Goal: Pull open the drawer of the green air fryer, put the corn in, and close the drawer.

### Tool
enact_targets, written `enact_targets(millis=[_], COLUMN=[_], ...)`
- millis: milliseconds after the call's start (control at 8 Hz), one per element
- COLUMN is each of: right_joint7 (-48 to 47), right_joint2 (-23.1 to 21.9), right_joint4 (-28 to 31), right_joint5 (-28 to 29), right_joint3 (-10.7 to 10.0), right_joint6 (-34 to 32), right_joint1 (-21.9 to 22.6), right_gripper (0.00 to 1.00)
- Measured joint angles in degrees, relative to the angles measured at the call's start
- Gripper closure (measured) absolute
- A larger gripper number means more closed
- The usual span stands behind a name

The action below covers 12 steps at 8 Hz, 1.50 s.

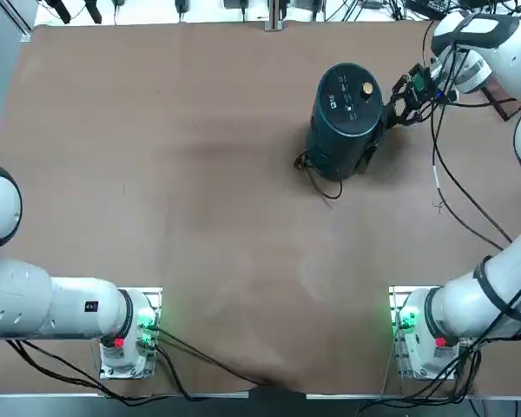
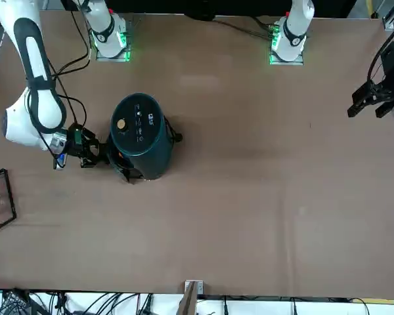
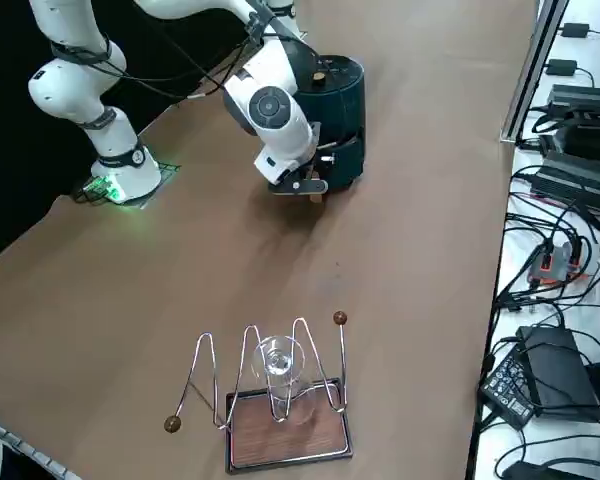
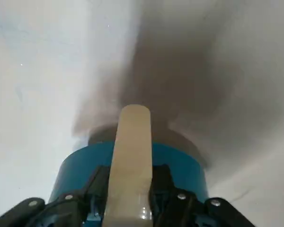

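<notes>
The right gripper [image 4: 128, 208] is clenched on the drawer's pale handle [image 4: 128, 161] at the side of the green air fryer [image 1: 346, 117], upper right of centre in the top view. The corn is hidden from every view.

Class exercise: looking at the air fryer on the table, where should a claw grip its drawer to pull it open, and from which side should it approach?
Grip the drawer by its front handle, the pale bar sticking out from the low side of the green air fryer. Come in steeply from above, tilted, on that side, the right arm's side of the table. The right claw is there, shut on the handle, fingers either side of it.
</notes>
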State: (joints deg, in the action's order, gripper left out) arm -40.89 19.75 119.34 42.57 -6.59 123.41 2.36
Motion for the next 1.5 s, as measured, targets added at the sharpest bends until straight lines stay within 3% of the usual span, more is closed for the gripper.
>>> enact_targets(millis=[1500], right_joint7=[3.40], right_joint2=[2.34], right_joint4=[-0.30], right_joint5=[0.63], right_joint3=[-0.03], right_joint6=[0.92], right_joint1=[1.08], right_gripper=[0.54])
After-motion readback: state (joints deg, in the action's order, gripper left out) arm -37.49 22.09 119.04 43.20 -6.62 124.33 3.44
